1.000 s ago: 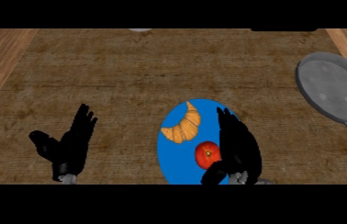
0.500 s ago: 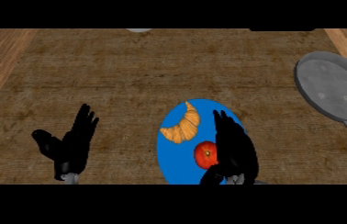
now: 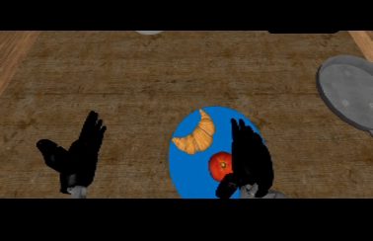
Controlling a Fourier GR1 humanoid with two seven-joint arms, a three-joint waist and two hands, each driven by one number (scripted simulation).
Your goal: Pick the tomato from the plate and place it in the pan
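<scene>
The right hand (image 3: 249,158) is hovering open beside the tomato (image 3: 219,166) on the blue plate (image 3: 186,178) — holding nothing. It should be curling round the tomato squarely — clear of the croissant (image 3: 197,136).

Light was even and rather dim across the brown counter (image 3: 146,87), with no clear source. Hardly any cast shadows showed beneath things. The black hands read as flat dark shapes with almost no shading. The blue plate (image 3: 186,173) and the tomato (image 3: 218,166) stood out in strong colour, the tomato carrying a small soft highlight. The grey pan (image 3: 350,94) at far right showed a faint mottled sheen, without glare.
</scene>
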